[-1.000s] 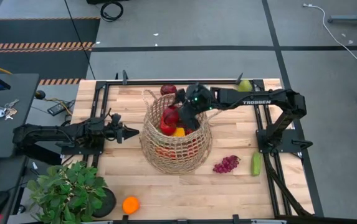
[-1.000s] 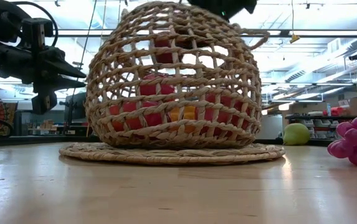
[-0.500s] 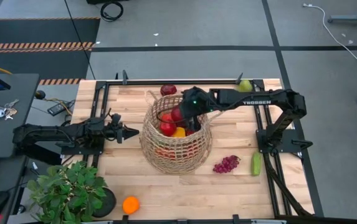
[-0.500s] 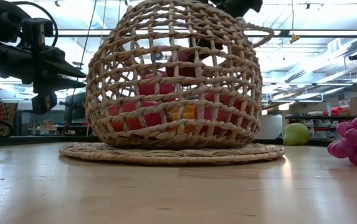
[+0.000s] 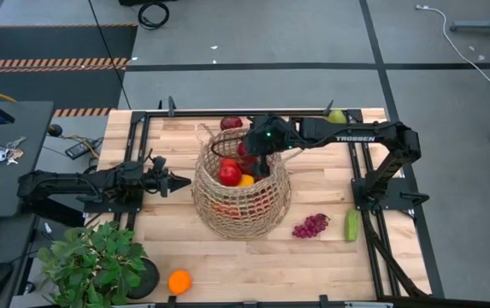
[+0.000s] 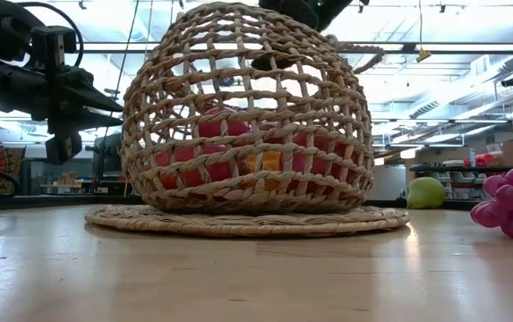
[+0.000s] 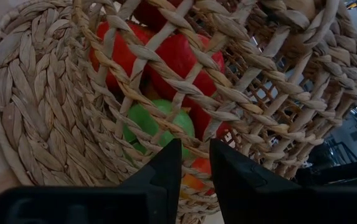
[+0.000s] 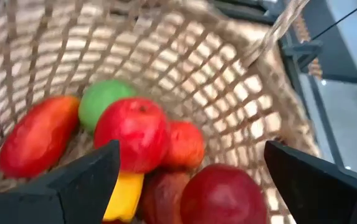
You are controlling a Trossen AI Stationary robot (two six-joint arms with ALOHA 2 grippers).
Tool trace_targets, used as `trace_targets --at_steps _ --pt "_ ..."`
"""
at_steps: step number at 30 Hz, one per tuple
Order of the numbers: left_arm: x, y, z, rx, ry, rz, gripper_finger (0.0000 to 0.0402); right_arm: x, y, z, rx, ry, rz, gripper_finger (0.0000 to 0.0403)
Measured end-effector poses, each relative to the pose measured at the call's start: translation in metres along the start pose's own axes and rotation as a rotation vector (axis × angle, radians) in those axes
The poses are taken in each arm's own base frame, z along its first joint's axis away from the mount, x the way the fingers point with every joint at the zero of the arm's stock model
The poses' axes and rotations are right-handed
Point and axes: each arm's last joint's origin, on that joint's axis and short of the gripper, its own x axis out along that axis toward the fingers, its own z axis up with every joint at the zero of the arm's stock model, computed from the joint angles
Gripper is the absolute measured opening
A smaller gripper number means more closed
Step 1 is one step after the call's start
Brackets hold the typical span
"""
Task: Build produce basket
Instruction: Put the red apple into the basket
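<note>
Over the basket [image 5: 240, 205], right gripper [image 5: 253, 158] open above the produce [image 8: 131, 134].

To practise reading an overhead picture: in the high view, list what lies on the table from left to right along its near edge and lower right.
Potted plant → orange → purple grapes → green cucumber.

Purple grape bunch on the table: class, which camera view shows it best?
The high view: the whole purple grape bunch lies right of the tan wicker basket. The low view crops it at the edge; both wrist views miss it.
</note>
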Motion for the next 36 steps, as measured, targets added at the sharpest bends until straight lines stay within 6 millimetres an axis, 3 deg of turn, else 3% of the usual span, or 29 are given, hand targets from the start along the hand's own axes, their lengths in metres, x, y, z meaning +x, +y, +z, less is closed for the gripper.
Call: trace_targets --at_steps 13,18,21,24,28,32,36 --pt "0.000 0.000 0.000 0.000 0.000 0.000 0.0089 -0.025 -0.013 0.032 0.042 -0.107 -0.092 0.0400" --pt "0.000 0.000 0.000 0.000 0.000 0.000 0.0085 -0.049 -0.041 0.051 0.095 -0.183 -0.348 0.0395" --pt "0.000 0.000 0.000 0.000 0.000 0.000 0.0085 -0.053 -0.069 0.048 0.163 -0.236 -0.384 0.0388" --pt "0.000 0.000 0.000 0.000 0.000 0.000 0.0088 -0.042 -0.104 0.032 0.323 -0.229 -0.328 0.0380" --pt "0.000 0.000 0.000 0.000 0.000 -0.001 0.0091 -0.010 -0.142 0.000 0.456 -0.132 -0.266 0.0371" --pt "0.000 0.000 0.000 0.000 -0.001 -0.001 0.0091 0.020 -0.167 -0.022 0.532 -0.106 -0.203 0.0369" --pt "0.000 0.000 0.000 0.000 -0.002 -0.002 0.0091 0.048 -0.178 -0.038 0.586 -0.030 -0.156 0.0369"
